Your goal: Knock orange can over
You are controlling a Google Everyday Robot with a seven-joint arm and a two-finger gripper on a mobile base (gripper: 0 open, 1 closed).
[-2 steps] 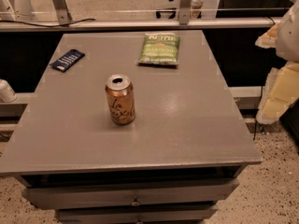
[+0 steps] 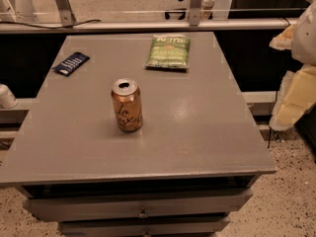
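The orange can (image 2: 127, 105) stands upright near the middle of the grey table (image 2: 197, 132). It is copper-orange with dark cursive lettering, and its silver top shows the open pull-tab hole. My gripper (image 2: 295, 90) shows as a cream and white shape at the right edge of the camera view, off the table's right side. It is well apart from the can and touches nothing on the table.
A green chip bag (image 2: 169, 51) lies flat at the back of the table. A dark blue flat packet (image 2: 71, 63) lies at the back left. Drawers (image 2: 143, 209) sit under the tabletop. A metal rail (image 2: 148, 25) runs behind the table.
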